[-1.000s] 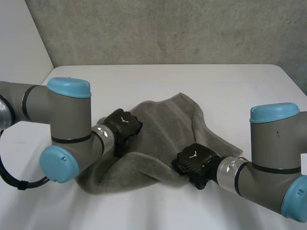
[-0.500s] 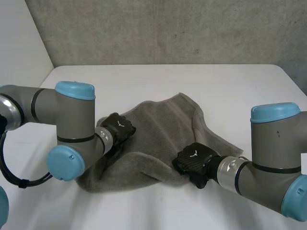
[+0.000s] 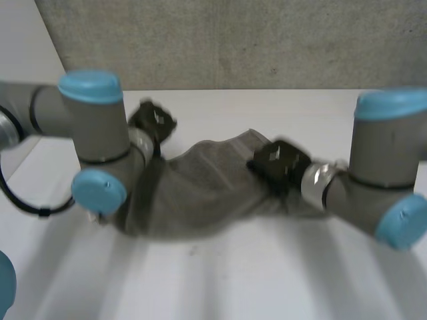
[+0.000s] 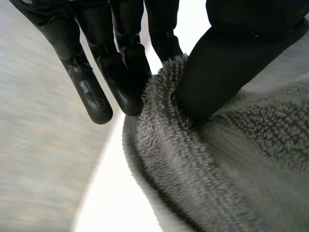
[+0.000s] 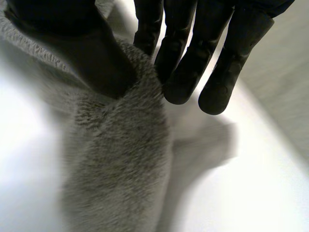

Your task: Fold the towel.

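The grey towel (image 3: 207, 190) sits mid-surface, part raised and part resting on the white surface (image 3: 267, 280). It is slung between the two hands, and its bulk sags toward 7 o'clock.

The left hand (image 3: 152, 121) is at the towel's 10 o'clock edge. In its wrist view, a ridge of the terry is pinched between the thumb (image 4: 231, 63) and the fingers (image 4: 120, 72). The right hand (image 3: 279, 160) is at the 2 o'clock edge and is closed the same way, with a fold of cloth nipped between its thumb (image 5: 91, 58) and fingers (image 5: 188, 63).

The towel looks thick, soft and limp. It is light enough for a pinch to carry, but it has no stiffness, so any part not held will droop and drag. The looped pile should give good purchase and not slip easily. The risk is more likely bunching, or catching two layers at once. Holds at the corners or along one hem, kept taut between the hands, would likely give a cleaner fold than a grab in the middle.

Only the robot itself is near the towel. The left arm (image 3: 93, 133) hangs over the 9 o'clock side, and the right arm (image 3: 380, 167) crowds 3 o'clock. A concrete wall (image 3: 233, 40) stands beyond the surface at 12 o'clock, well clear of the work.
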You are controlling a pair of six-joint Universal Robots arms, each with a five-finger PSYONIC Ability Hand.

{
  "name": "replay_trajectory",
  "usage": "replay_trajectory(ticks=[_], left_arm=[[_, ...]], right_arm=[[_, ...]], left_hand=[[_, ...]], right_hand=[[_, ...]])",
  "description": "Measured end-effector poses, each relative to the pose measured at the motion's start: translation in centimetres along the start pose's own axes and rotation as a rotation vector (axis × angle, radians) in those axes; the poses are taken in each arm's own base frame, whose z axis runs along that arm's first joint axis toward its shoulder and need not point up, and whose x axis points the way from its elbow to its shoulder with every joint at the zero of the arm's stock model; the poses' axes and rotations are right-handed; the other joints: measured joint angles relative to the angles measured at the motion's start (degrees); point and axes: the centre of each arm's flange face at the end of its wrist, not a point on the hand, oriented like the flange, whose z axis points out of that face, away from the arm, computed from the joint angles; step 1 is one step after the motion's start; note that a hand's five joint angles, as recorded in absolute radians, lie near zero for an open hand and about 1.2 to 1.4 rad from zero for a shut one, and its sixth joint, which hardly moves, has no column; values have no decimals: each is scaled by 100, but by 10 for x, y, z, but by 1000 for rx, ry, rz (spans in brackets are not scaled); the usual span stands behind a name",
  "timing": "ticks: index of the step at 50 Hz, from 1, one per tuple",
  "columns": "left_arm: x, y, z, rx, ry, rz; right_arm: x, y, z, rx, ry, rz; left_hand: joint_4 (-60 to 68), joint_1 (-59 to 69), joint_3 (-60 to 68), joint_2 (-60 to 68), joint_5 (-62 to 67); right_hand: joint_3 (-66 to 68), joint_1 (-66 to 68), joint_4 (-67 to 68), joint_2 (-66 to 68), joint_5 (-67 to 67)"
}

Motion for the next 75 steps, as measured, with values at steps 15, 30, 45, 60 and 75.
replay_trajectory(ticks=[15,30,45,60,75], left_arm=[[-140,-101,-34,355,-422,-321],[-150,-82,-83,256,-327,-587],[-55,7,-118,-103,-46,-576],[-36,62,-104,-153,-97,-592],[-59,43,-103,-68,-152,-595]], right_arm=[[101,-131,-20,382,389,-32],[105,-157,-66,359,377,-20],[37,-75,-73,-52,-124,170],[-38,41,-41,-202,-272,330],[8,55,-75,-79,35,588]], left_hand=[[4,0,4,4,10],[10,0,7,6,7],[16,0,8,7,27],[16,0,8,7,28],[16,0,8,7,28]], right_hand=[[0,0,0,0,0],[0,1,0,0,0],[0,1,0,0,0],[-5386,-5392,-5452,-5421,-5595],[-5497,-5486,-5648,-5456,-5805]])
